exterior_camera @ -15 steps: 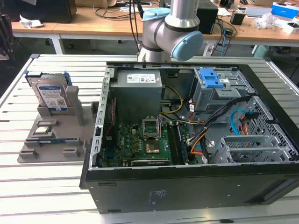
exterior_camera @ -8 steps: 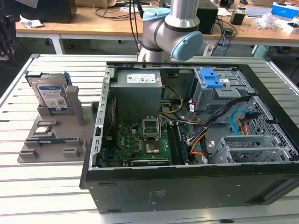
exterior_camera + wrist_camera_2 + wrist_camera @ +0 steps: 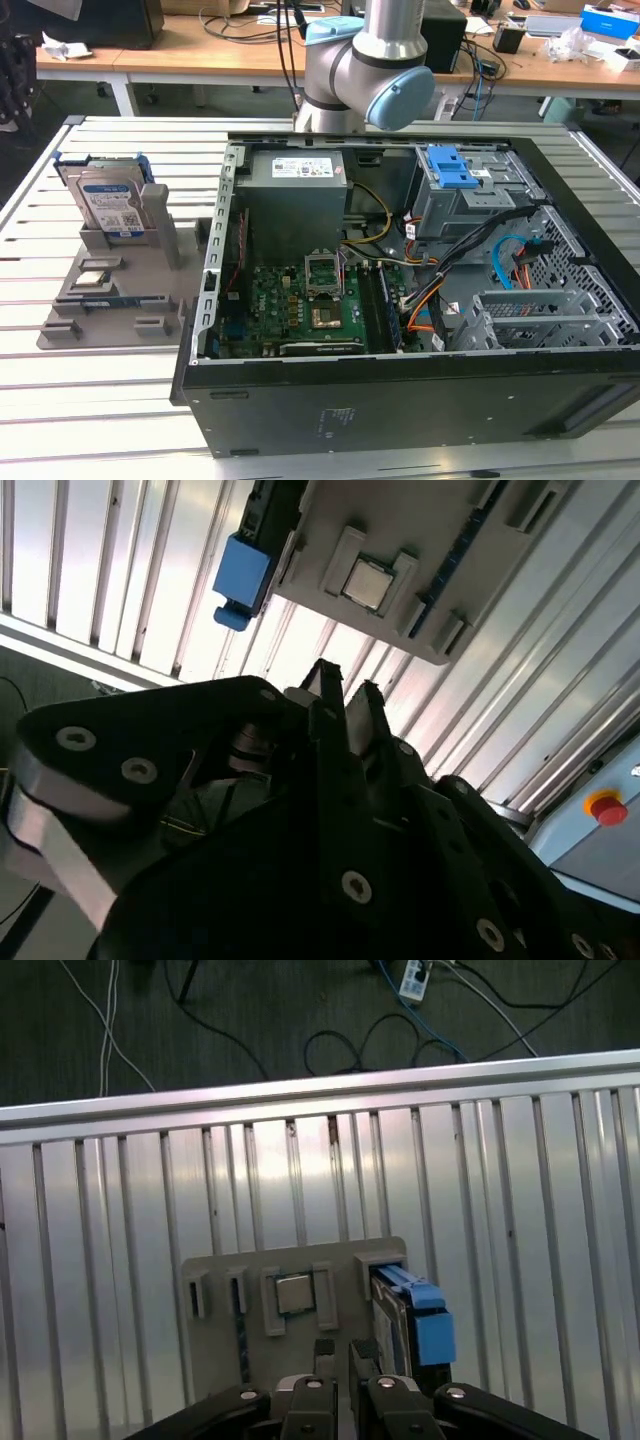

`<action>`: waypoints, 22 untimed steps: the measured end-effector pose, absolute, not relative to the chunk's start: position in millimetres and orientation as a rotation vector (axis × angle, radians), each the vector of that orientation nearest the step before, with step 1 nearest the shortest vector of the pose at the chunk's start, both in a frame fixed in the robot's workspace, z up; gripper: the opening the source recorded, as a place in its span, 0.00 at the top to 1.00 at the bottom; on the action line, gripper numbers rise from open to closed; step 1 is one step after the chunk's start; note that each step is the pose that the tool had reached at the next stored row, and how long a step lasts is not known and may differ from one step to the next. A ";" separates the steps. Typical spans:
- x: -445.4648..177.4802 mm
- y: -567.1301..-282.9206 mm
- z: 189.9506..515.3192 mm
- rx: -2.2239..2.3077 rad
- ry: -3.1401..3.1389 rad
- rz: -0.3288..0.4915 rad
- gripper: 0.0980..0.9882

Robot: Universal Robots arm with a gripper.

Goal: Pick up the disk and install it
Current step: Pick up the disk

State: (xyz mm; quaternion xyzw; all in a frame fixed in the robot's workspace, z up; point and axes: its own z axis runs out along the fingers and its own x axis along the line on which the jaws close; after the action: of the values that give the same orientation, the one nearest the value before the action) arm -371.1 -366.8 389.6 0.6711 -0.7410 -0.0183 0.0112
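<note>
Gripper (image 3: 340, 1348): both wrist views show its dark fingertips (image 3: 325, 675) drawn close together, with only a thin slit between them. Nothing is held.

Directly below the fingertips lies a grey holder plate (image 3: 215, 1360) resting on the slatted metal table (image 3: 520, 1220). A small square chip (image 3: 292, 1293) sits in a pocket at the middle of the plate.

The disk (image 3: 432, 1338) stands on edge in the slot at one end of that plate. It is off to one side of the fingertips, not under them, and apart from them. In the first wrist view its thin blue-railed upper edge faces the camera and runs roughly along the direction the fingers point. In the exterior view the disk (image 3: 108, 205) leans back slightly, label outward, with a grey post (image 3: 160, 225) just beside it.

Judgement: the gripper needs a sideways shift and a wider opening before a descent onto that top edge.

Clearances: bare slats surround the plate. The table's raised rail (image 3: 300, 1095) lies beyond it, with floor and cables past that.

In the exterior view, the open computer case (image 3: 400, 400) lies to the right of the plate. Its side wall is near the plate's end. The grey bay with a blue latch (image 3: 455, 180) sits at the case's far corner, well apart from the disk.
</note>
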 end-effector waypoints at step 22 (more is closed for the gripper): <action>-353.4 -331.3 359.0 2.093 -2.309 -0.054 0.64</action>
State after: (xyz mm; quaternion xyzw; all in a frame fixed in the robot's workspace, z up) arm -353.4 -331.3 359.0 0.6713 -0.7409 -0.0174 0.0124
